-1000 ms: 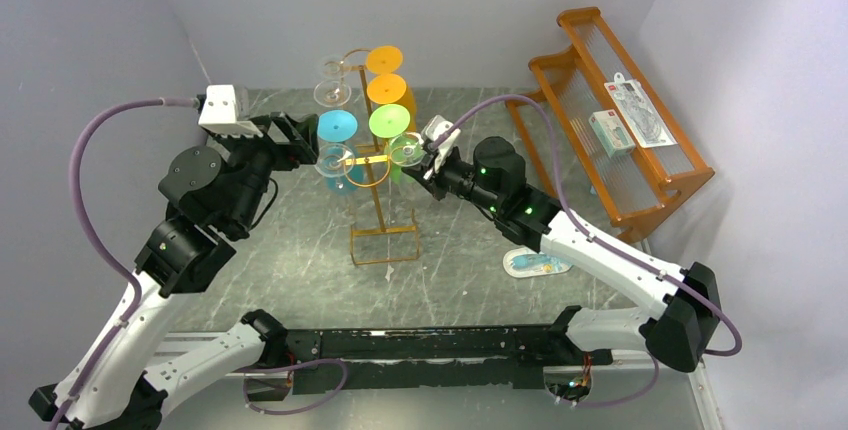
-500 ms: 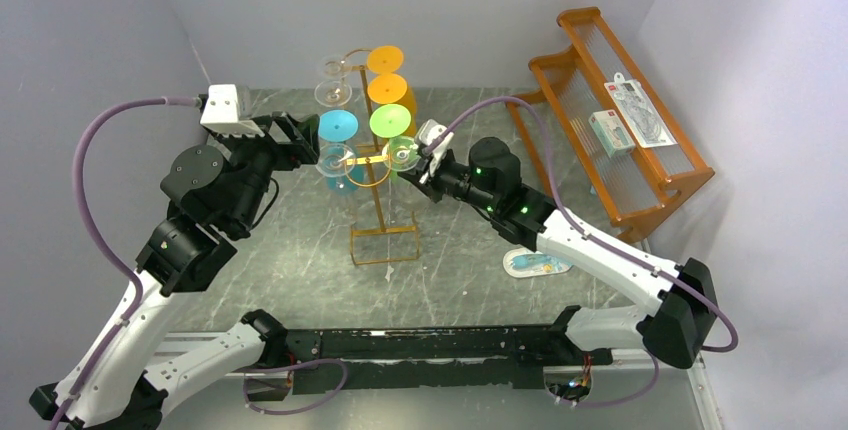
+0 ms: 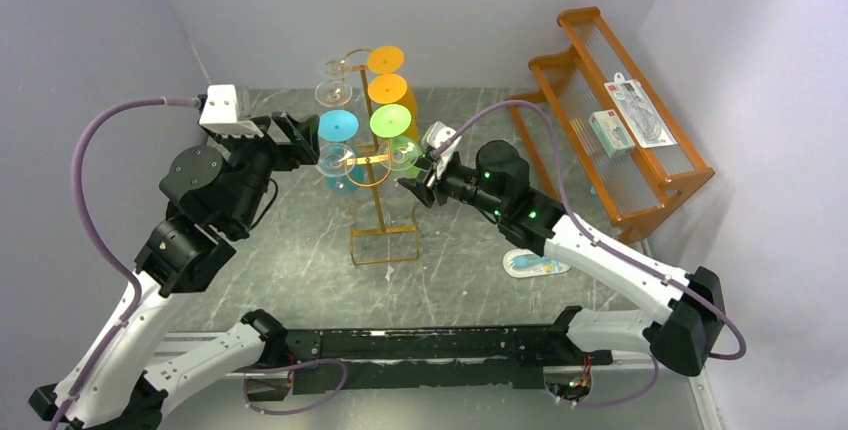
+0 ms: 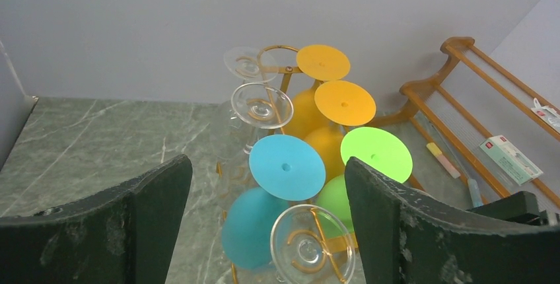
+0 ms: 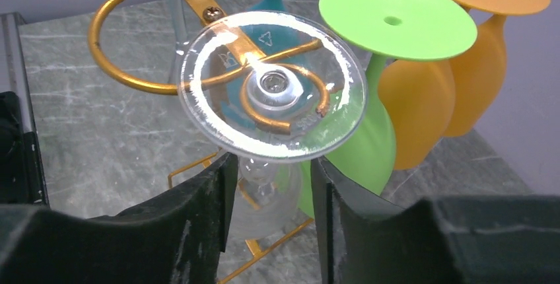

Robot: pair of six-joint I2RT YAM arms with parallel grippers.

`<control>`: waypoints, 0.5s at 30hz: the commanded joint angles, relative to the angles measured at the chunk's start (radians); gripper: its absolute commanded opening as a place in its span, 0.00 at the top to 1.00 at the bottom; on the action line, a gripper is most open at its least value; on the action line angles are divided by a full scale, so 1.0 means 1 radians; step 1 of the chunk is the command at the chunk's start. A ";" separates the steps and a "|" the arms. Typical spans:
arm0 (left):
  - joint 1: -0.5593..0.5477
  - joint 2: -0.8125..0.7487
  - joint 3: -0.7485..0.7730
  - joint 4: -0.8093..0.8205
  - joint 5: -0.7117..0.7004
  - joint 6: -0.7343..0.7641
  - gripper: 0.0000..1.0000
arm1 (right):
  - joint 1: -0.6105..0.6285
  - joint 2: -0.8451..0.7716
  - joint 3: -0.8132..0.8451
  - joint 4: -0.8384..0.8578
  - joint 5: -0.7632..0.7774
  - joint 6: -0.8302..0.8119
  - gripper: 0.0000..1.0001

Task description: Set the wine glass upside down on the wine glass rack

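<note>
Four clear glasses [image 4: 262,104], two orange glasses [image 4: 344,102], one green glass [image 4: 376,154], one blue glass [image 4: 286,166]

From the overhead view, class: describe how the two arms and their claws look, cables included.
The left arm and right arm have white lower links and black joints. A purple-grey cable loops along each to a white wrist camera. The left claw and right claw are black, each with two broad scuffed fingers.
</note>
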 commanded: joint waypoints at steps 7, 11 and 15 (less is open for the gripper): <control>-0.005 -0.044 0.014 -0.096 -0.107 -0.055 0.04 | 0.003 -0.210 -0.069 -0.127 0.054 0.037 0.44; -0.006 -0.078 0.000 -0.191 -0.180 -0.108 0.04 | 0.003 -0.323 -0.089 -0.141 0.192 0.103 0.42; -0.006 -0.134 -0.001 -0.292 -0.183 -0.124 0.04 | 0.004 -0.422 -0.064 -0.199 0.433 0.172 0.31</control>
